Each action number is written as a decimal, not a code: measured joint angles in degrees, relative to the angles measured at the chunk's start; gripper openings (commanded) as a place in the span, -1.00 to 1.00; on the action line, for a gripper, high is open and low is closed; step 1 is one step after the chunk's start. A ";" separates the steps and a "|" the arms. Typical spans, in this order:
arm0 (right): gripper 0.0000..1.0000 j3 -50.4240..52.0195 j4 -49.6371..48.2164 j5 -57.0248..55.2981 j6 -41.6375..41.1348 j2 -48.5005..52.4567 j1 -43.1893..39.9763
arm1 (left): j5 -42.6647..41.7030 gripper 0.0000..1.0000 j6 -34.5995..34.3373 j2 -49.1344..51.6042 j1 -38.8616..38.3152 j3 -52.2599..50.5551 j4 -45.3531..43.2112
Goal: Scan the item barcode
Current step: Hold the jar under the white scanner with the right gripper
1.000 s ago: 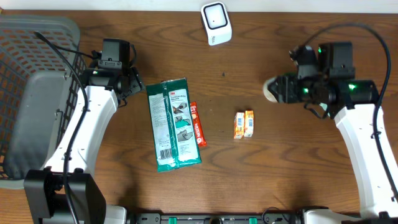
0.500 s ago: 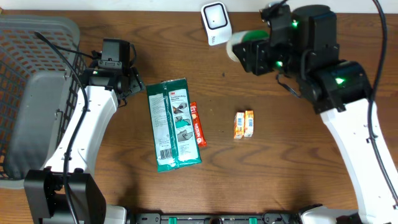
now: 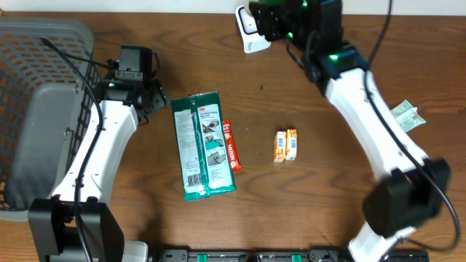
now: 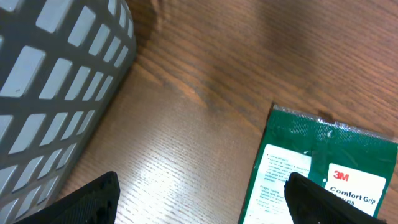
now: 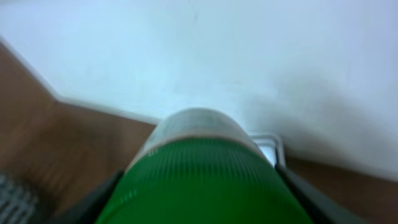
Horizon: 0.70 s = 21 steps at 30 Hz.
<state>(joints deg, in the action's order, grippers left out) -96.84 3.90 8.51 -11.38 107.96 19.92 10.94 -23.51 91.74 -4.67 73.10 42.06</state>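
The item is a round container (image 5: 202, 180) with a green ribbed body and a pale end. My right gripper (image 5: 199, 196) is shut on it, with a dark finger on each side. In the overhead view the right gripper (image 3: 275, 16) hovers at the table's far edge, right beside the white barcode scanner (image 3: 247, 36). The scanner (image 5: 268, 144) peeks out just behind the item's pale end. No barcode shows; the wrist view is blurred. My left gripper (image 4: 199, 199) stands open over bare wood near the green 3M pack (image 4: 323, 174), holding nothing.
A grey mesh basket (image 3: 36, 109) fills the left side. The green 3M pack (image 3: 204, 144), a red-orange bar (image 3: 231, 144) and two small orange boxes (image 3: 285, 145) lie mid-table. A pale green packet (image 3: 406, 115) lies at the right.
My right arm swung from the right side up and leftward to the scanner, carrying the container. The packet at the right came into view. The left arm stayed still.
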 measured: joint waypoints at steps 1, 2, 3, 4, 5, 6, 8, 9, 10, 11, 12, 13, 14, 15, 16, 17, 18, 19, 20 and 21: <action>-0.98 0.00 -4.72 -0.96 0.55 2.05 0.00 | 0.00 0.71 0.00 0.00 0.00 0.00 -0.11; -0.98 -0.02 -8.55 -1.75 0.96 3.80 0.00 | 0.04 0.71 0.00 0.00 0.00 0.00 -0.09; -0.98 -0.02 -13.86 -2.49 1.44 6.29 0.00 | 0.00 0.71 0.00 0.00 0.00 0.00 -0.04; -0.98 -0.07 -17.09 -3.02 1.57 7.69 0.00 | 0.02 0.71 0.00 0.00 0.00 0.00 -0.07; -0.98 -0.11 -20.57 -3.48 1.79 9.68 0.00 | 0.04 0.71 0.00 0.00 0.00 0.00 -0.09; -0.98 -0.09 -25.64 -3.93 1.95 12.09 -0.02 | 0.04 0.71 0.00 0.00 0.00 0.00 -0.09; -0.98 -0.20 -32.87 -4.50 2.14 15.96 -0.02 | 0.04 0.70 0.00 0.00 0.00 0.00 -0.02; -0.98 -0.26 -36.48 -4.74 2.32 18.08 -0.02 | 0.11 0.70 0.00 0.00 0.00 0.00 0.02; -0.98 -0.28 -40.54 -5.22 2.45 20.74 -0.02 | 0.15 0.70 0.00 0.00 0.00 0.00 -0.04; -0.98 -0.31 -44.30 -5.64 2.51 23.26 -0.02 | 0.17 0.71 0.00 0.00 0.00 0.00 -0.07; -0.98 -0.31 -46.88 -5.99 2.62 25.14 -0.02 | 0.15 0.70 0.00 0.00 0.00 0.00 0.00; -0.98 -0.28 -49.33 -6.23 2.67 27.21 -0.02 | 0.15 0.70 0.00 0.00 0.00 0.00 -0.07; -0.98 -0.26 -52.09 -6.54 2.71 29.42 -0.02 | 0.15 0.71 0.00 0.00 0.00 0.00 0.00; -0.98 -0.26 -55.04 -6.84 2.69 31.43 -0.02 | 0.17 0.71 0.00 0.00 0.00 0.00 -0.04; -0.98 -0.26 -57.16 -6.95 2.64 33.05 -0.09 | 0.15 0.70 0.00 0.00 0.00 0.00 -0.04; -0.98 -0.22 -58.97 -7.06 2.51 34.62 -0.11 | 0.15 0.70 0.00 0.00 0.00 0.00 -0.02; -0.98 -0.22 -60.24 -7.06 2.27 35.89 -0.17 | 0.15 0.71 0.00 0.00 0.00 0.00 -0.04; -0.98 -0.22 -60.81 -7.17 1.70 36.98 -0.26 | 0.17 0.70 0.00 0.00 0.00 0.00 -0.04; -0.98 -0.22 -61.18 -7.26 1.09 37.77 -0.33 | 0.15 0.70 0.00 0.00 0.00 0.00 -0.02; -0.98 -0.22 -61.31 -7.30 0.70 38.10 -0.42 | 0.17 0.70 0.00 0.00 0.00 0.00 -0.04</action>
<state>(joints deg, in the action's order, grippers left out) -97.06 -57.41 1.21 -10.68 146.06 19.51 11.11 -23.51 91.74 -4.67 73.10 42.02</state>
